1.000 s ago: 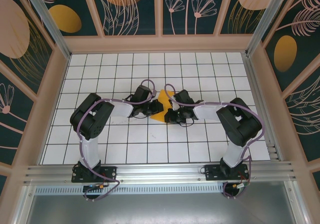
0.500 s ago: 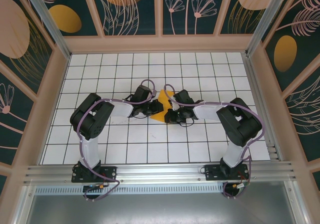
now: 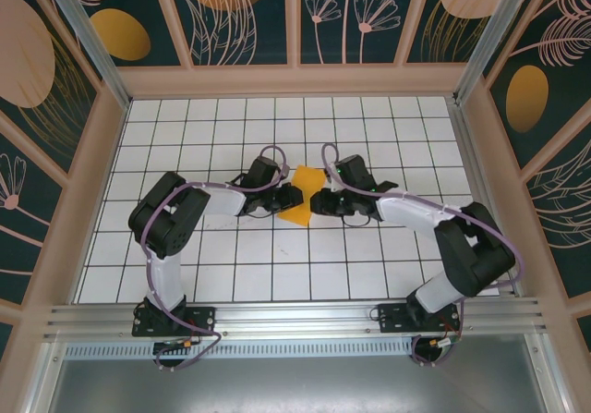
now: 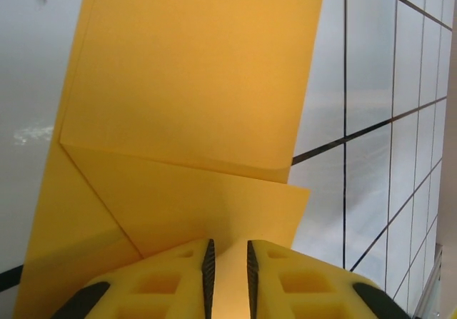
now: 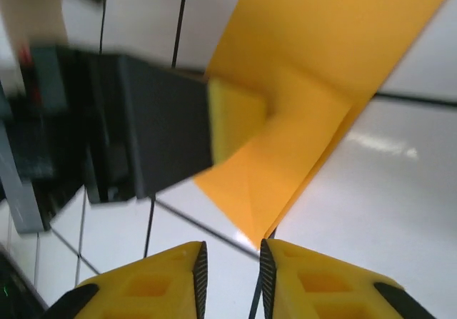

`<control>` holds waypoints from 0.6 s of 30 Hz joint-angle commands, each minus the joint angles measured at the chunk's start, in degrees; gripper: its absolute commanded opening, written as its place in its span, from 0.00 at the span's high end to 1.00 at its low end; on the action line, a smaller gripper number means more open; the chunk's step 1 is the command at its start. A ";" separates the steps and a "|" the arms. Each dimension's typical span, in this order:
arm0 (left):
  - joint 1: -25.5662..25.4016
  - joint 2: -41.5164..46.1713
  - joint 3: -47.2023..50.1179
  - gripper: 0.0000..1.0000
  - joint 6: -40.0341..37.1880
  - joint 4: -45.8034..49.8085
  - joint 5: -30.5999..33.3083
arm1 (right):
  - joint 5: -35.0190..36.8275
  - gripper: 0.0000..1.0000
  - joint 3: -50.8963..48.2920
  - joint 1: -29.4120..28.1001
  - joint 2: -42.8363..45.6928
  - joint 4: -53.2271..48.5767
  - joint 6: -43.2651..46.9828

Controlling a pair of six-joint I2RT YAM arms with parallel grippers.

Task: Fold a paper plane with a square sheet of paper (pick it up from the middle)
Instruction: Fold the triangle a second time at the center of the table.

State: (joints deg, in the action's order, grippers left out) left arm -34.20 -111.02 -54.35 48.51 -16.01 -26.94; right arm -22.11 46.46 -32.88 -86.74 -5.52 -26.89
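Sheet of paper lies at the middle of the gridded table. It is no longer square but a smaller, uneven orange shape with one corner poking toward the near side.

Top view: left gripper sits at the sheet's left edge and right gripper at its right edge. The two nearly meet over it. Finger state is not readable from above.

Left wrist view: sheet lies flat on the tiles, broad face up. A folded-over layer with one rounded corner covers the far part. A diagonal crease runs from that layer's left corner toward the fingers. Left gripper has its yellow fingers drawn close, with a thin slit between them showing orange. Whether it is pinching a ridge of paper or only resting on top, cannot tell.

Right wrist view: right gripper holds nothing. Its fingers are parted, with bare tile and a grid line in the gap. The sheet's pointed corner is just ahead of the tips, not between them. One yellow pad of the left gripper lies against the sheet's edge.

Progress, as judged: the early folds are in, at least one flap and one diagonal crease. No centre crease, pointed nose or wings can be seen. Most of the dart is left to make.
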 commanded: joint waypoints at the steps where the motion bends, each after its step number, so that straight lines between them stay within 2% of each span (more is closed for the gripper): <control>1: 0.16 4.14 -0.06 0.71 0.80 -0.50 -0.17 | 3.73 0.64 -2.55 3.24 1.51 4.95 -3.50; 6: 0.57 7.07 1.43 0.60 1.52 0.38 3.93 | 1.18 0.54 -1.98 5.19 -1.13 8.97 -3.87; 10: 1.36 7.92 3.64 0.59 2.43 -0.13 5.62 | -2.38 0.51 0.38 5.12 -5.72 9.54 -2.65; 18: 2.68 8.90 7.06 0.57 4.11 -2.05 4.92 | -7.74 0.52 5.09 3.73 -13.78 9.66 -0.03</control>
State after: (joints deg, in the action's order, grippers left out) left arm -32.01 -103.63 -47.99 51.37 -16.49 -22.20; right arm -26.26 48.71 -28.38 -98.61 2.09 -28.80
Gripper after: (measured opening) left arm 0.432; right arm 0.483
